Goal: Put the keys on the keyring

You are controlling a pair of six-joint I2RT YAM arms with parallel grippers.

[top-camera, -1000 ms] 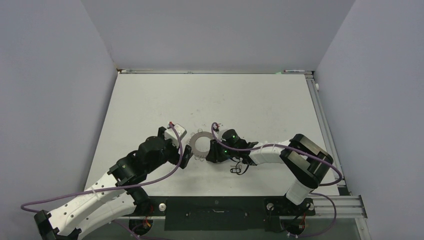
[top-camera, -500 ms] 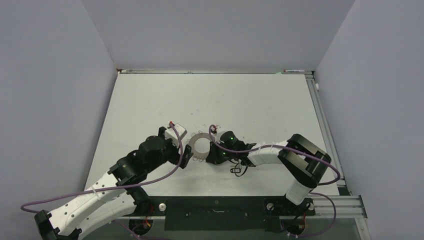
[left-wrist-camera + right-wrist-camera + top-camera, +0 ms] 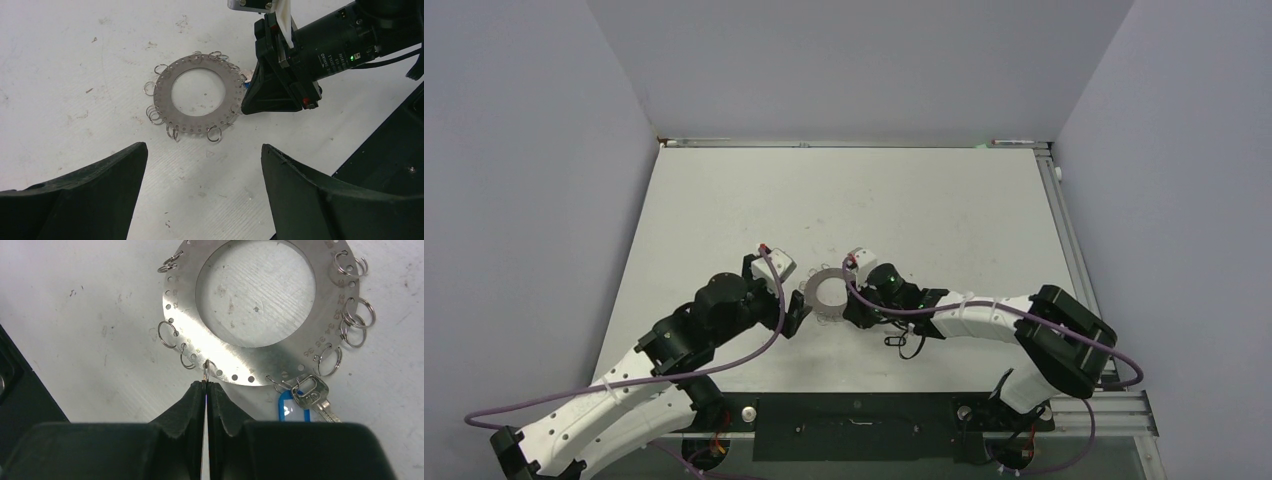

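Enclosure: plain grey walls (image 3: 854, 70) stand on three sides of one white bench (image 3: 944, 200), whose surface is scuffed and speckled.

Items on the bench:
- One keyring (image 3: 179, 300). It is a flat grey metal disc with a wide round hole, and it lies flat at mid-width of the bench, nearer the near edge than the far edge. One row of small punched holes runs round its rim. At least ten small wire loops hang from that rim. Several overlap, so the exact count cannot be told.
- Two keys. The blue key (image 3: 292, 409) has a silver blade and a blue tag, and it lies at the rim on the side towards the right arm, touching a loop there. Whether it is threaded on cannot be told. The dark key (image 3: 901, 340) lies apart from the keyring, nearer the near edge and just beside the right arm. It is too small for detail.

Grippers, two:
- The right gripper (image 3: 206, 386) is clenched, its fingertips pinching one wire loop (image 3: 206, 371) at the keyring's rim.
- The left gripper (image 3: 203, 146) is released and grasps nothing. It sits on the opposite side of the keyring, near it but not touching.
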